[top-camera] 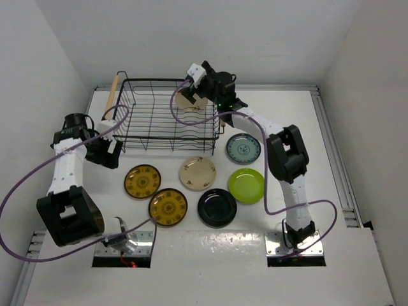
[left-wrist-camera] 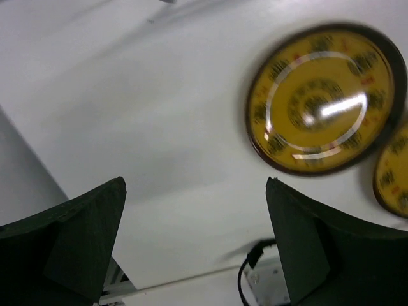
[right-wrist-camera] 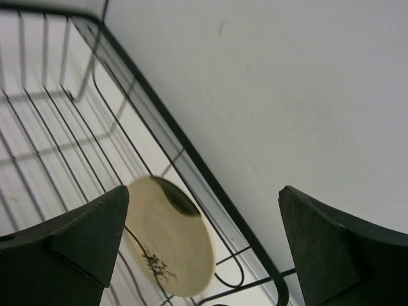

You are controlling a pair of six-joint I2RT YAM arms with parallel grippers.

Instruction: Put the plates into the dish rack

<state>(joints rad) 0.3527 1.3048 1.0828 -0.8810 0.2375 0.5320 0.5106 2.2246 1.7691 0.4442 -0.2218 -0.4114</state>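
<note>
- So, nearest my bases, a mustard-brown plate and the glossy black plate lie flat on the bench, not yet loaded.
- Just beyond them sit the lime green plate, the second mustard-brown plate, a cream plate and the teal-grey plate. All are face up, which makes six left to load.
- My left jaws stand wide apart and empty, low over bare bench beside the second mustard-brown plate.
- Farther back is the dish rack, its long axis running left to right across the bench.
- In its far right corner is one cream plate in the rack, the only one loaded. It is tilted on its edge against the wires, not flat.
- My right jaws hang above that plate, spread wide and clamped on nothing.
- I judge the job barely begun, with one plate in and six to go.
</note>
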